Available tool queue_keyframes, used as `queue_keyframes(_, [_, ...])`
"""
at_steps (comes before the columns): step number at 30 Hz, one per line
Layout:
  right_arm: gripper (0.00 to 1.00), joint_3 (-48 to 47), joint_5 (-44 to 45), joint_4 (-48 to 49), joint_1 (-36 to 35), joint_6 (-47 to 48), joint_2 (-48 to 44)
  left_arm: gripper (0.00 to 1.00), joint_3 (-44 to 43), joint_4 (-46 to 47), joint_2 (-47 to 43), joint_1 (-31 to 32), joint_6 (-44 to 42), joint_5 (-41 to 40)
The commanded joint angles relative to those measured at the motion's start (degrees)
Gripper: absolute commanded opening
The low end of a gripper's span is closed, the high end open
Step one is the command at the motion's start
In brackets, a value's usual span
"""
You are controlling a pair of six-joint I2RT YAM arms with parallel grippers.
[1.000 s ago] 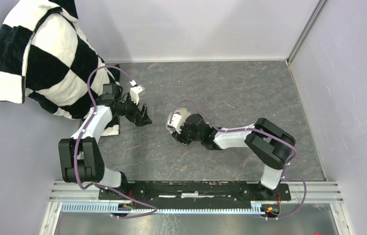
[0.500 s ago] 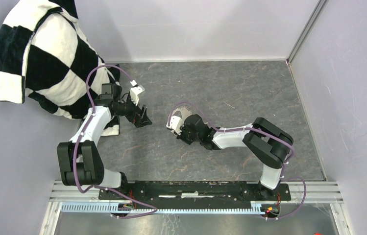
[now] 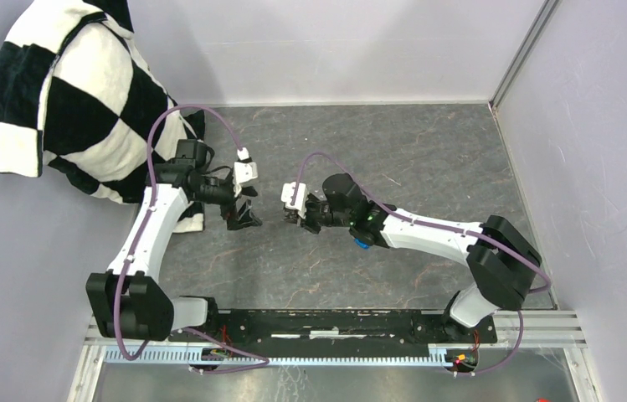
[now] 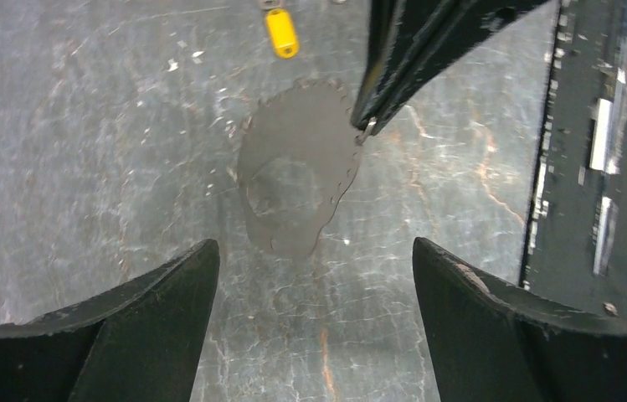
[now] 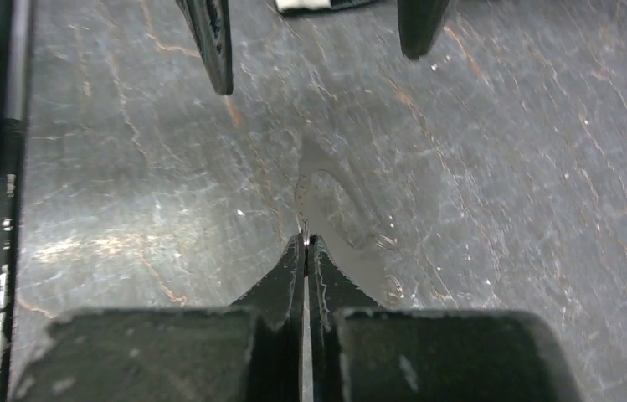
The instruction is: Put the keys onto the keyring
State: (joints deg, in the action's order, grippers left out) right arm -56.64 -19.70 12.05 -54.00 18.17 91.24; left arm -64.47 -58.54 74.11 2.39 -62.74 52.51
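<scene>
The keyring (image 4: 331, 201) is a thin grey wire loop, seen in the left wrist view over the dark tabletop. My right gripper (image 4: 366, 126) is shut on the loop's right side, and the wire (image 5: 299, 205) runs up from its closed fingertips (image 5: 305, 243). One of the keys, with a yellow head (image 4: 281, 33), lies on the table beyond the ring. My left gripper (image 4: 314, 251) is open and empty, facing the ring from a short way off. In the top view the two grippers (image 3: 243, 215) (image 3: 295, 213) point at each other mid-table, with the ring too thin to make out.
A black-and-white checkered cloth (image 3: 67, 92) hangs over the far left corner behind the left arm. Grey walls close the back and right side. The black mounting rail (image 3: 335, 322) runs along the near edge.
The right gripper has gone from part open to shut on the keyring and reached left. The left arm has swung its gripper toward the middle, facing the right one.
</scene>
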Motion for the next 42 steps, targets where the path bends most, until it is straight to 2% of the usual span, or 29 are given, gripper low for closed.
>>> queue_keyframes(1, [0.00, -2.4, -7.3, -2.4, -0.2, 1.8, -3.4, 0.90, -4.1, -11.4, -2.2, 3.0, -10.1, 2.4])
queue_keyframes(7, [0.00, -4.6, -12.9, -4.8, -0.2, 2.3, -5.3, 0.87, -7.3, -14.0, -5.4, 8.7, -6.6, 1.8])
queue_keyframes(11, [0.00, -4.3, -14.6, -2.7, -0.3, -0.1, -6.6, 0.81, -5.3, -13.7, -8.2, 12.2, -3.2, 2.4])
queue_keyframes(16, [0.00, -3.0, -16.4, 1.0, -0.3, -2.7, -8.8, 0.66, -0.4, -5.6, -12.6, 13.1, 4.3, 1.4])
queue_keyframes(22, [0.00, -2.0, -18.2, 2.9, -0.3, -4.4, -10.2, 0.55, 0.2, 0.4, -14.0, 13.2, 9.8, 3.3])
queue_keyframes(28, [0.00, -1.8, -19.0, 3.6, -0.4, -4.6, -10.5, 0.52, -2.2, -0.1, -13.3, 13.4, 10.6, 4.1])
queue_keyframes(34, [0.00, -2.6, -18.9, 4.1, -0.4, -4.8, -10.1, 0.49, -5.0, -9.5, -10.6, 13.9, 3.5, 5.3])
queue_keyframes(42, [0.00, -4.4, -19.7, 2.7, -0.7, -4.5, -9.1, 0.31, -4.3, -10.8, -10.4, 14.0, 1.7, 5.4])
